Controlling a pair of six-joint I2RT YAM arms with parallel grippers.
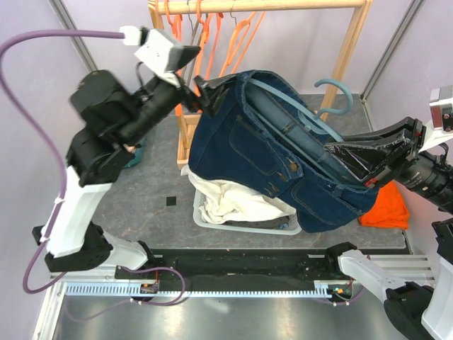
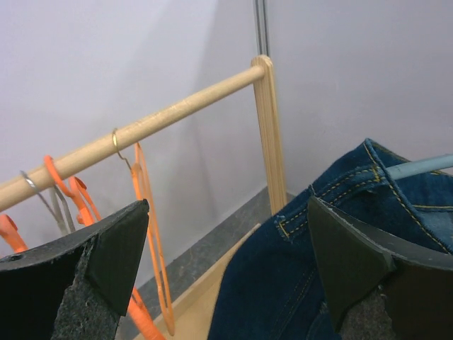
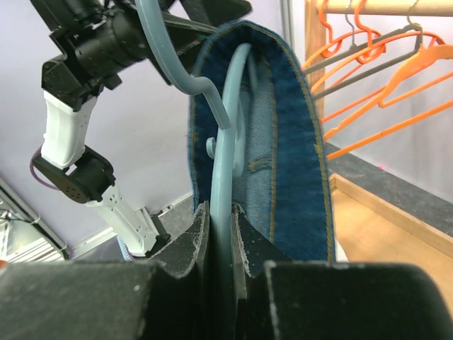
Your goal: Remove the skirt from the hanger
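A dark blue denim skirt point(image 1: 269, 149) hangs on a light blue plastic hanger point(image 1: 301, 113), held in the air above the basket. My right gripper point(image 1: 352, 157) is shut on the hanger's bar point(image 3: 223, 163), with the skirt's waistband point(image 3: 290, 142) stretched around the bar. My left gripper point(image 1: 202, 92) is open at the skirt's far upper waistband corner. In the left wrist view its jaws point(image 2: 226, 212) stand wide apart, with the skirt's edge point(image 2: 283, 283) by the right finger and the hanger's end point(image 2: 421, 168) above it.
A wooden clothes rack point(image 1: 262, 6) with several orange hangers point(image 1: 233, 42) stands at the back. A white basket point(image 1: 241, 221) holding white cloth point(image 1: 226, 198) sits under the skirt. An orange garment point(image 1: 389, 209) lies at the right.
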